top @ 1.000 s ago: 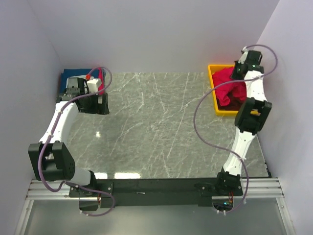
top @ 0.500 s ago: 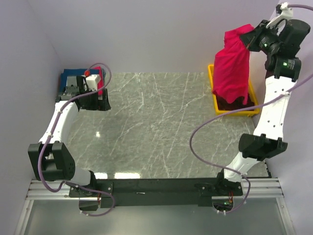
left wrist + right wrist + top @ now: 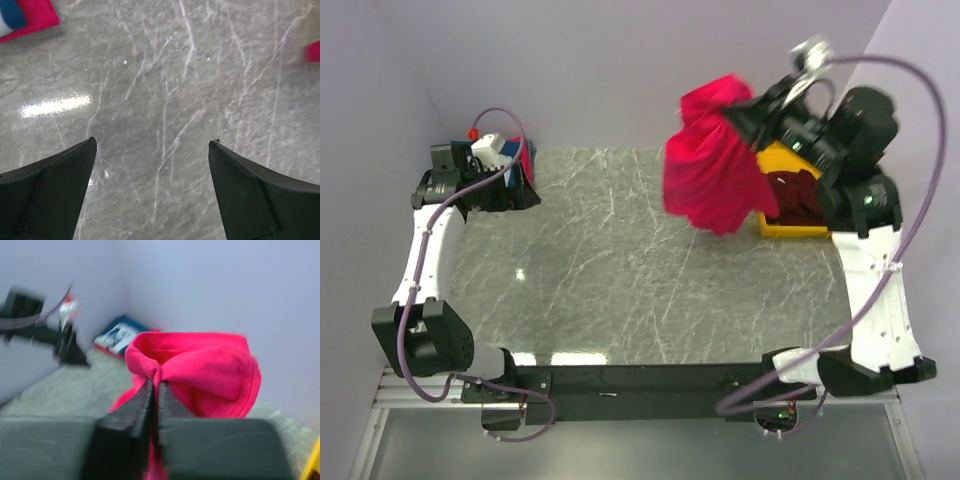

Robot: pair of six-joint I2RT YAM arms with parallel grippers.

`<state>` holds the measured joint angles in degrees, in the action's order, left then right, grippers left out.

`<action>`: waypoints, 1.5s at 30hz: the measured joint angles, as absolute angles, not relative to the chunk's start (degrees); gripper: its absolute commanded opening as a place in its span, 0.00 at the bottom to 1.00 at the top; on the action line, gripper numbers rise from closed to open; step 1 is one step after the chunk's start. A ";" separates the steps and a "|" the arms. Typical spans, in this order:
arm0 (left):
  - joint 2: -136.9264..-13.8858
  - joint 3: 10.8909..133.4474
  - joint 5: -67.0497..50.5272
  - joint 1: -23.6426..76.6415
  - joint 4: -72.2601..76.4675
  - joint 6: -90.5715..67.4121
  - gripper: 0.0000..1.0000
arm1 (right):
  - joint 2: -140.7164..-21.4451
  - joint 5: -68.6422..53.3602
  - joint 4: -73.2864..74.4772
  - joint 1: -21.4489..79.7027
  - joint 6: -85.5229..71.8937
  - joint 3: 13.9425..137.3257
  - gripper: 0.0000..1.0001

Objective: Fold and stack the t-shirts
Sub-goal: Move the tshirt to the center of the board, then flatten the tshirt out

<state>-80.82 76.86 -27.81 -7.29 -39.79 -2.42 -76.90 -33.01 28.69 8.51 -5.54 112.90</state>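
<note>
Red t-shirt [image 3: 710,170]: where now? (Insp.)

Airborne. Hangs bunched from right gripper [image 3: 748,108], over far-right part of table [image 3: 620,270], just left of yellow bin [image 3: 795,230]. No part touches the marble. (Tech)

Grip? (Insp.)

Wrist cam: fingers pressed together on a fold of the red cloth, the rest bulging past the tips. Looks firm, in my judgement, but it's one pinch pt only. (Tech)

What's changed? (Insp.)

1 s ago that gripper was down in the bin on this shirt. 0.5 s ago the shirt hung straight above the bin. Now it's swung out toward table centre and is blurred, so moving fast. Left gripper [image 3: 515,190] has drawn back toward far-left corner. Reading: pick done, transfer under way. Lay-out and fold not yet begun on this one. (Tech)

Left fingers? (Insp.)

Spread wide, nothing betw. them, bare marble below. (Tech)

Counts? (Insp.)

Red in air: 1. Folded stack [image 3: 35,15] at far-left corner: navy shirt [image 3: 119,336] w/ white print, plus a red edge at it, so 2 seen. Any more beneath, cannot tell. Maroon cloth [image 3: 800,195] left in bin: a heap, no. of shirts cannot tell. Bins: 1. Arms: 2. (Tech)
</note>
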 measured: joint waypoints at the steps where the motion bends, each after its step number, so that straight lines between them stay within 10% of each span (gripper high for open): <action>1: -80.38 76.97 -28.62 -7.77 -39.70 -2.74 1.00 | -75.11 -32.12 28.42 11.81 -4.01 109.93 0.38; 3: -79.46 76.99 -29.98 -8.67 -39.70 -3.31 0.99 | -73.03 -30.68 28.36 18.09 -1.02 105.08 0.74; 6: -78.17 76.99 -32.82 -10.31 -39.72 -3.99 0.99 | -74.04 -29.80 30.52 26.09 4.14 102.10 0.88; 18: -76.03 73.71 -45.23 -12.01 -48.64 10.85 0.98 | -85.14 -27.55 48.05 23.94 16.08 91.72 0.87; 28: -70.13 55.09 -33.67 23.97 -49.01 23.27 0.85 | -105.78 -25.98 49.87 15.51 16.91 90.06 0.78; 35: -75.92 51.66 -21.39 31.94 -41.08 21.23 0.80 | -111.02 -22.48 46.59 15.49 15.88 86.96 0.74; 41: -81.32 50.17 -13.82 33.26 -35.75 18.59 0.52 | -113.47 -20.71 45.45 14.72 15.90 85.80 0.69; 45: -83.37 50.04 -12.60 29.74 -34.70 17.93 0.11 | -113.78 -21.04 46.06 13.08 15.90 84.16 0.65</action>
<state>-83.37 50.04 -12.60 29.74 -34.70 17.93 -113.78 -21.04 46.06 13.08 15.90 84.16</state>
